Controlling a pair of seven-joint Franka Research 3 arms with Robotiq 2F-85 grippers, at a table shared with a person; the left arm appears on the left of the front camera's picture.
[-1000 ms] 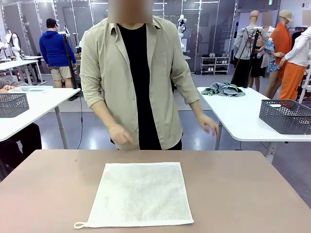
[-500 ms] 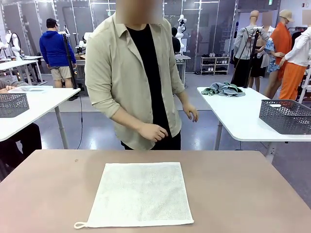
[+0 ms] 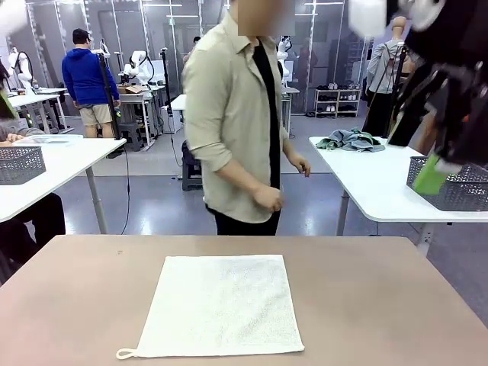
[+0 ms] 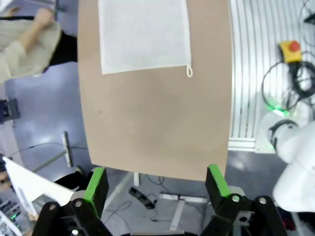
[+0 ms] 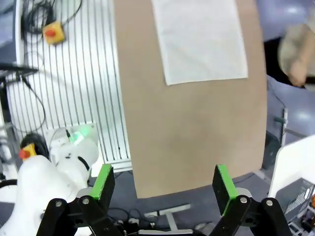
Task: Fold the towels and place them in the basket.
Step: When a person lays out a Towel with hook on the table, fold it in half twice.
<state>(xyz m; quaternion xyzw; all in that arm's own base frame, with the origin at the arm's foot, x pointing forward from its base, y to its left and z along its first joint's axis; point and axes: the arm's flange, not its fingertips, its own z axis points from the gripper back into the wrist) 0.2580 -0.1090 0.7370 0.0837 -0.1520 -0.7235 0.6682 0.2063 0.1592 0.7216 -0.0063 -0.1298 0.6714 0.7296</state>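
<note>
- An off-white square terry-cloth towel (image 3: 221, 305) lies spread flat on the brown worktop (image 3: 366, 305), in the middle and close to the near edge.
- Its small loop (image 3: 126, 353) sticks out at the near left corner.
- The left arm's fingers (image 4: 96, 183) stand wide apart and hold nothing. They hang high above the worktop, well apart from the towel.
- The right arm's fingers (image 5: 104, 182) are also fully spread and empty, high above the worktop.
- A person in a beige shirt (image 3: 236, 130) stands at the far side, turned sideways, with both hands off the worktop.
</note>
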